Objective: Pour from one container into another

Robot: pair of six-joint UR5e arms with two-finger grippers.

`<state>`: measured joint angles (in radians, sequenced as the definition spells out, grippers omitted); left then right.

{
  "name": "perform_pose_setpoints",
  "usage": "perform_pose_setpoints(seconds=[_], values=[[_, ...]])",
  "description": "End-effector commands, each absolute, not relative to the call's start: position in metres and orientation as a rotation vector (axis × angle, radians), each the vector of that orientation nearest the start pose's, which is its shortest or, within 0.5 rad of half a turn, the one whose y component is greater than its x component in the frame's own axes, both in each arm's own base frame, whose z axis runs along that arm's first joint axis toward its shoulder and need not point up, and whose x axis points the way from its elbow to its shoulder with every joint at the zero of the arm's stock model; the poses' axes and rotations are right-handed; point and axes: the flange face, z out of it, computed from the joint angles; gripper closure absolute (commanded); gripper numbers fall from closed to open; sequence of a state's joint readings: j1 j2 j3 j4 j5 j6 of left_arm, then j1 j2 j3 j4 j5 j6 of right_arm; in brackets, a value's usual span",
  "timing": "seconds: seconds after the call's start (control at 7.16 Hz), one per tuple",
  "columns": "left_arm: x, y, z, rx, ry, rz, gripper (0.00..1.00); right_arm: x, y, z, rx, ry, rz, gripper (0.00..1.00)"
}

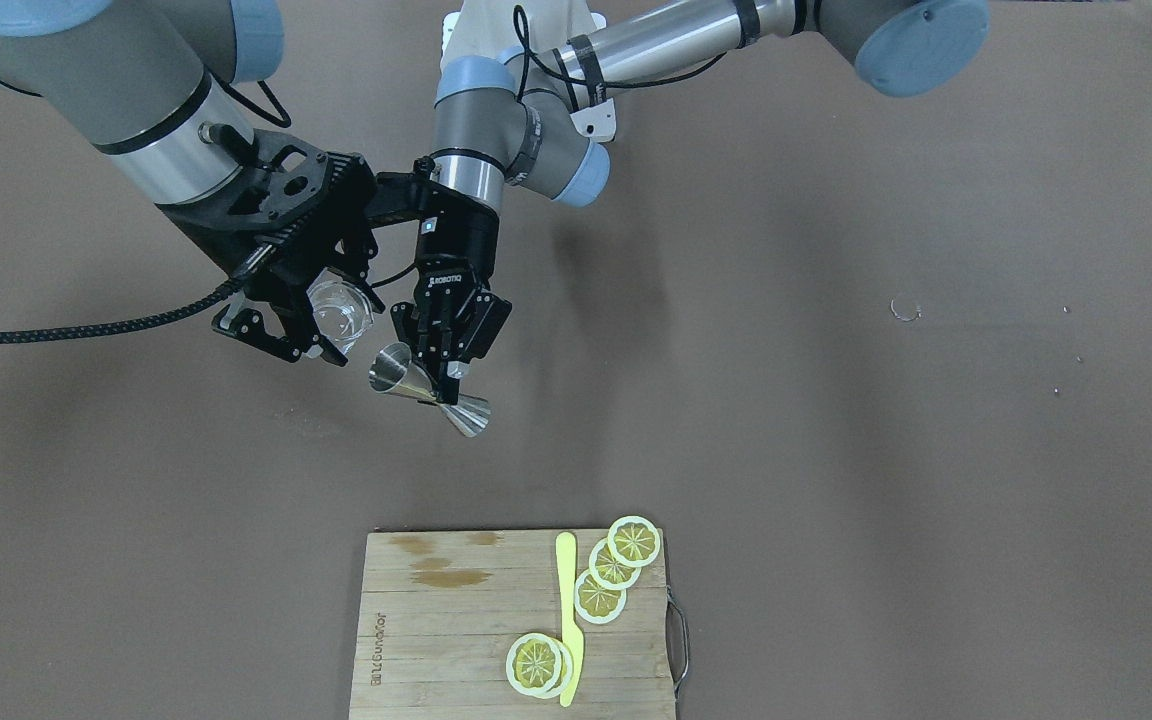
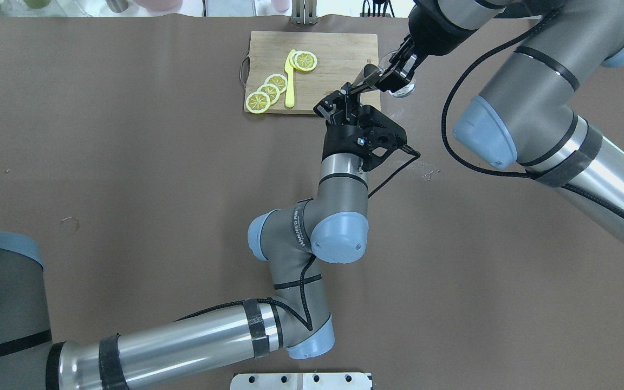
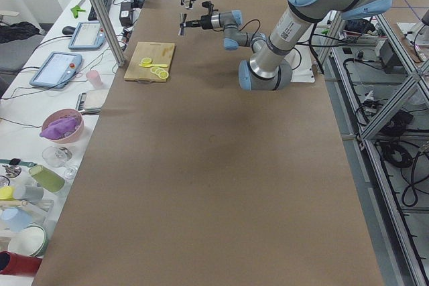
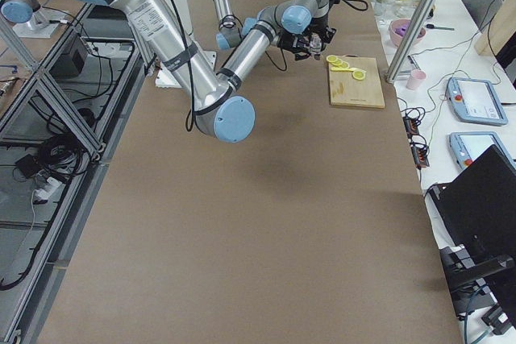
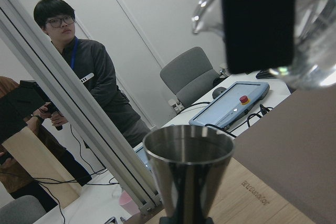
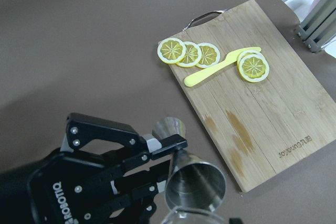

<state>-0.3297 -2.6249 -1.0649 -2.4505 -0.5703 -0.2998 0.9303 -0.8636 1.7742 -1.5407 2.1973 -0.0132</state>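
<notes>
The steel jigger [image 1: 426, 390] hangs above the table, tilted partway, and my left gripper [image 1: 439, 375] is shut on its narrow waist. Its wider mouth [image 6: 195, 183] points toward the clear glass tumbler [image 1: 341, 312], which my right gripper [image 1: 331, 320] is shut on, also in the air. From overhead the jigger [image 2: 363, 76] nearly touches the glass [image 2: 403, 88]. In the left wrist view the jigger [image 5: 189, 169] rises in front, with the glass [image 5: 315, 30] at top right behind a black finger pad [image 5: 257, 19]. I cannot tell if anything is flowing.
A wooden cutting board [image 1: 436, 640] lies near the table's front edge, carrying several lemon slices [image 1: 611, 570] and a yellow knife [image 1: 568, 620]. Its metal handle [image 1: 678, 630] sticks out sideways. Two people [image 5: 89, 77] stand beyond the table. Cups and tablets [image 3: 64, 75] crowd the side bench.
</notes>
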Motion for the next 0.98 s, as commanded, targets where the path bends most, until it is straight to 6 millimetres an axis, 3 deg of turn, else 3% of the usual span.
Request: perform_pose_setpoints(seconds=[0.0, 0.28, 0.84], values=[[0.666, -0.455, 0.072, 1.456, 0.297, 0.052, 1.0, -0.321, -0.561, 0.151, 0.686, -0.838, -0.892, 1.0], [0.664, -0.456, 0.079, 1.454, 0.293, 0.055, 1.0, -0.299, -0.557, 0.151, 0.647, -0.815, -0.89, 1.0], [0.663, -0.455, 0.082, 1.453, 0.292, 0.054, 1.0, -0.313, -0.561, 0.146, 0.626, -0.79, -0.904, 1.0]])
